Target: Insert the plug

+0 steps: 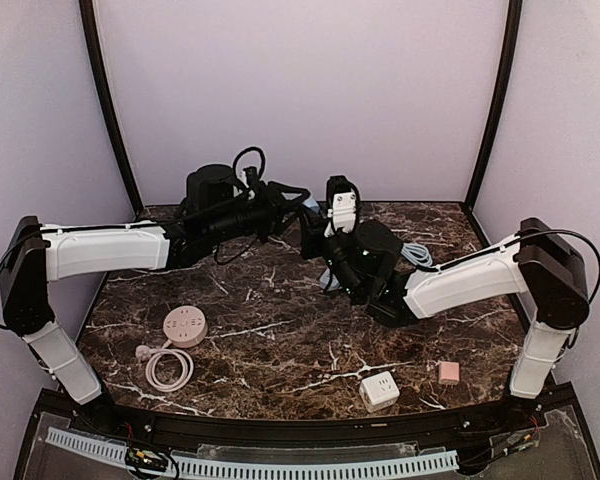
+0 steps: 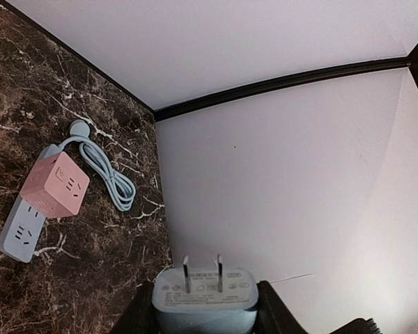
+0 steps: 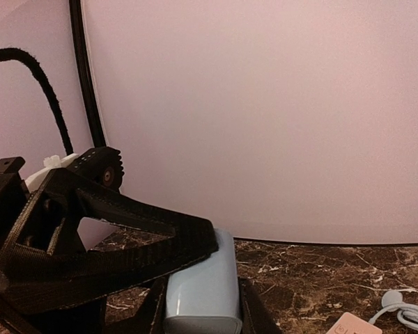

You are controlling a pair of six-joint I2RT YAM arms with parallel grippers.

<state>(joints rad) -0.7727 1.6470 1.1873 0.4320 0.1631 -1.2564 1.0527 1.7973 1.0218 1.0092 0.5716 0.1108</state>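
A light blue plug (image 2: 203, 292) with two metal prongs sits between the fingers of my left gripper (image 2: 205, 316), prongs pointing away from the wrist. The same plug (image 3: 202, 282) is also clamped between the fingers of my right gripper (image 3: 199, 309). A left finger (image 3: 111, 236) lies across it there. In the top view both grippers meet above the back middle of the table, left (image 1: 302, 207) and right (image 1: 322, 238). A grey-blue power strip (image 2: 19, 233) lies on the table with a pink cube socket (image 2: 56, 184) plugged into it.
The strip's blue cable (image 2: 106, 174) coils beside it and shows by the right arm (image 1: 417, 256). A round pink socket (image 1: 184, 326) with its coiled cord (image 1: 168, 368) lies front left. A white cube (image 1: 379, 390) and a small pink adapter (image 1: 448, 373) lie front right. Walls stand close behind.
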